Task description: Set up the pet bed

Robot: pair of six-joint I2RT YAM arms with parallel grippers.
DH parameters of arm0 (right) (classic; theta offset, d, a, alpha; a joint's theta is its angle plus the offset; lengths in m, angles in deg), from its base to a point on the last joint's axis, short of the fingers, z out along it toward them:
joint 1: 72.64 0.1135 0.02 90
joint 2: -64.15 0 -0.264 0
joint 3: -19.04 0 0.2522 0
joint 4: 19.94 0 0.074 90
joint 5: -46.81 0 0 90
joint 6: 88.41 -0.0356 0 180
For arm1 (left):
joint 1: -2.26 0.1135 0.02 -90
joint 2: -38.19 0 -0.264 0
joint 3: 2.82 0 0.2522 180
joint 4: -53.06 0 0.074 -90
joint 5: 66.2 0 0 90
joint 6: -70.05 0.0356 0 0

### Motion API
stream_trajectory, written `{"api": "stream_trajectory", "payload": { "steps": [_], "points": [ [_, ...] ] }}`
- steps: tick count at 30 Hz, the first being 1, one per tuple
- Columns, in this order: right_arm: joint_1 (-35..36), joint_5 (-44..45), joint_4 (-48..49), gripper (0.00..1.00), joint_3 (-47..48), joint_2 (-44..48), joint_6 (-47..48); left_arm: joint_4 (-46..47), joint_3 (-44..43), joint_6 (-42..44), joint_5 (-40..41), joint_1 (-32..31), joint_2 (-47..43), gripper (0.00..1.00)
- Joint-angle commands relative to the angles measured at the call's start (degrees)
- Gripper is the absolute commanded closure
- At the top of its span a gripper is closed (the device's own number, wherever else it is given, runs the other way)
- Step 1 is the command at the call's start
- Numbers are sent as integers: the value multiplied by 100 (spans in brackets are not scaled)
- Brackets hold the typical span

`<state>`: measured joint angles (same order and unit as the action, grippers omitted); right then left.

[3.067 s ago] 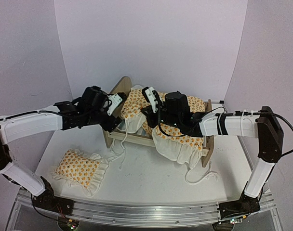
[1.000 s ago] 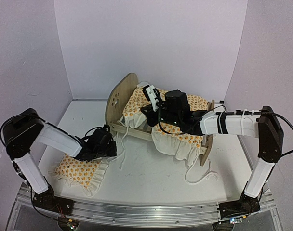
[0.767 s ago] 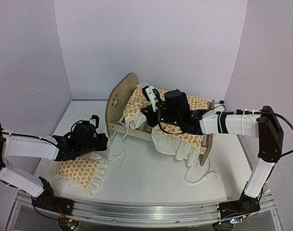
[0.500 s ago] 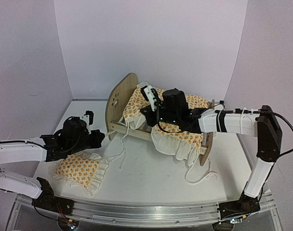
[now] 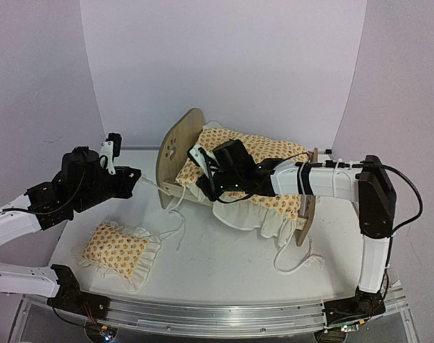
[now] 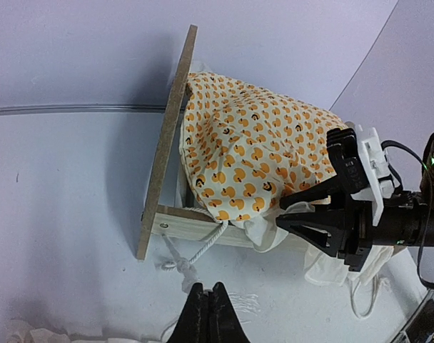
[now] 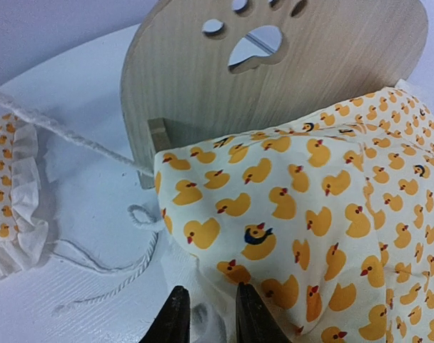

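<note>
The pet bed stands mid-table, with its rounded paw-print headboard (image 5: 175, 143) (image 7: 274, 71) (image 6: 170, 143) on the left and its footboard (image 5: 308, 207) on the right. A duck-print ruffled blanket (image 5: 267, 153) (image 6: 253, 150) (image 7: 331, 200) covers it and hides the mattress. My right gripper (image 5: 202, 184) (image 6: 283, 213) (image 7: 206, 318) is at the blanket's near corner by the headboard. Its jaws are slightly apart, with white ruffle lying between them. My left gripper (image 5: 136, 174) (image 6: 208, 314) hangs shut on a white cord above the table, left of the bed.
A matching ruffled pillow (image 5: 120, 246) (image 7: 6, 193) lies on the table at the front left. White cords (image 5: 175, 214) (image 6: 195, 254) (image 7: 96, 286) trail from the blanket onto the table near the headboard, and another trails by the footboard (image 5: 295, 261). Purple walls enclose the table.
My left arm picked up a white cord and swung up and back to the left. My right gripper carried the blanket's corner toward the headboard, and its jaws have parted.
</note>
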<state>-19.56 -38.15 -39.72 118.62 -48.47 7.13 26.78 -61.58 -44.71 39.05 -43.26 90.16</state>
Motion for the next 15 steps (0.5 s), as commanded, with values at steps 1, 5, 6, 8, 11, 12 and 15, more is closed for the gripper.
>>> {"api": "stream_trajectory", "payload": {
  "steps": [1, 5, 6, 8, 11, 12, 15],
  "points": [
    [97, 186, -986, 70, 584, 119, 46, -118, -395, 461, 127, 25, -425, 100],
    [89, -512, -1256, 60, 792, 316, -298, -227, -394, 605, 225, 25, -683, 100],
    [94, -773, -1404, 57, 896, 319, -356, -275, -398, 611, 292, 25, -702, 100],
    [96, -1382, -1541, 48, 1033, 347, -499, -327, -408, 622, 323, 25, -676, 100],
    [97, -2445, -1547, 36, 1028, 364, -965, -323, -372, 553, 289, 25, -618, 100],
    [128, -2765, -1506, 34, 1014, 323, -1116, -317, -366, 543, 286, 25, -604, 100],
    [393, -2732, -1296, 31, 855, 215, -1392, -285, -285, 514, 314, 25, -555, 100]
  ]
}}
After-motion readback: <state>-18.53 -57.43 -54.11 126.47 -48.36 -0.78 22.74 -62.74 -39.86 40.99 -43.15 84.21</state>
